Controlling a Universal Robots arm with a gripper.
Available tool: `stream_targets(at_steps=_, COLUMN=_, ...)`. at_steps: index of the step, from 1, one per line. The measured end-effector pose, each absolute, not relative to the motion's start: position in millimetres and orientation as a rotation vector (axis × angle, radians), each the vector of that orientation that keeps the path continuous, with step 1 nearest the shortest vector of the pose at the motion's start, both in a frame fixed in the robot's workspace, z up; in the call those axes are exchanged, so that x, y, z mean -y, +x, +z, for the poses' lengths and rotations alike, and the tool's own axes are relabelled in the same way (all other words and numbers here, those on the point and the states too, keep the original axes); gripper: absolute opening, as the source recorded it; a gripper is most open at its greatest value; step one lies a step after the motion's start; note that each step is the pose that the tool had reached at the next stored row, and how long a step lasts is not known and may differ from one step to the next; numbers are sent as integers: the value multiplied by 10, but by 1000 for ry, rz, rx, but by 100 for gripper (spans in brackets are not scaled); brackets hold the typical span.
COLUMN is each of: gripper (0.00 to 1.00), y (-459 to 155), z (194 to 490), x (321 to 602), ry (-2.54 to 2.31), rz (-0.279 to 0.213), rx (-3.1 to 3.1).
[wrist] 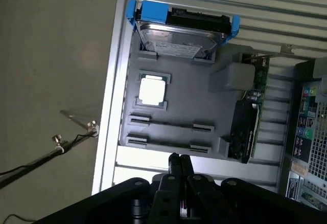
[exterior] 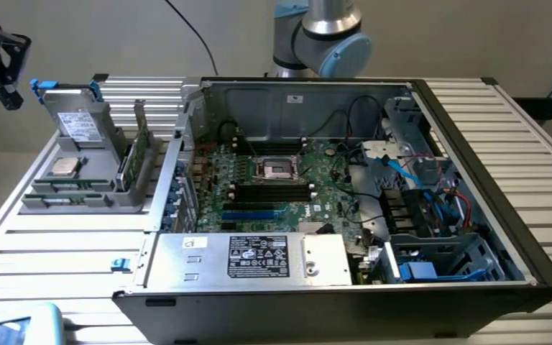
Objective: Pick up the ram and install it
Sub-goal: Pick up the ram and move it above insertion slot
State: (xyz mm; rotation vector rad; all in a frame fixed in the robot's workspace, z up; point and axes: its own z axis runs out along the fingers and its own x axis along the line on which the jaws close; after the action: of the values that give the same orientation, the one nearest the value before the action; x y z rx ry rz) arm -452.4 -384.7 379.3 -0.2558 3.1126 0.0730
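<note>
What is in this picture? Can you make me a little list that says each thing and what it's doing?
gripper: shut, empty, apart from the ram
ram: standing on edge in the tray, not picked up yet
tray: gray, also holds a drive and a chip
case: open on the table, beside the tray
motherboard: green, lying inside the case
</note>
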Motion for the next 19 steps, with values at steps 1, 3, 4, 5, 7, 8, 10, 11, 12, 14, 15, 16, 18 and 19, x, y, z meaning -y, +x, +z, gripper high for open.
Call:
stream_targets(at_steps=1, gripper=11, y=-4524, z=3793, x=3847, ry=-284, rz=73, rx=-3111)
stream_targets(at_steps=3, gripper=11, y=-4524, z=3792, x=3847, ry=-340, rz=74, rx=-3106)
stream_targets(at_steps=4, gripper=11, y=-4524, z=3792, x=3847, ry=-370, rz=74, rx=-3103)
stream_targets(at_steps=5, gripper=11, y=-4524, z=3792, x=3847, ry=-397, rz=74, rx=-3100)
stream_targets(at_steps=7, gripper=11, y=-4524, z=3792, x=3847, ry=-453, rz=75, rx=-3093)
stream_targets(at_steps=8, gripper=11, y=-4524, z=3792, x=3847, ry=-483, rz=75, rx=-3089)
stream_targets(at_steps=10, gripper=11, y=-4524, z=3791, x=3847, ry=-538, rz=75, rx=-3081)
stream_targets(at_steps=11, gripper=11, y=-4524, z=3791, x=3847, ry=-566, rz=75, rx=-3076)
stream_targets(at_steps=12, gripper=11, y=-4524, z=3791, x=3847, ry=-594, rz=76, rx=-3071)
stream_targets(at_steps=14, gripper=11, y=-4524, z=3790, x=3847, ry=-652, rz=76, rx=-3061)
stream_targets(at_steps=15, gripper=11, y=-4524, z=3790, x=3847, ry=-679, rz=76, rx=-3055)
stream_targets(at_steps=16, gripper=11, y=-4524, z=3790, x=3847, ry=-706, rz=76, rx=-3049)
stream_targets(at_steps=18, gripper=11, y=-4524, z=3790, x=3847, ry=-761, rz=77, rx=-3037)
stream_targets(at_steps=19, gripper=11, y=-4524, z=3790, x=3847, ry=-788, rz=77, rx=-3031)
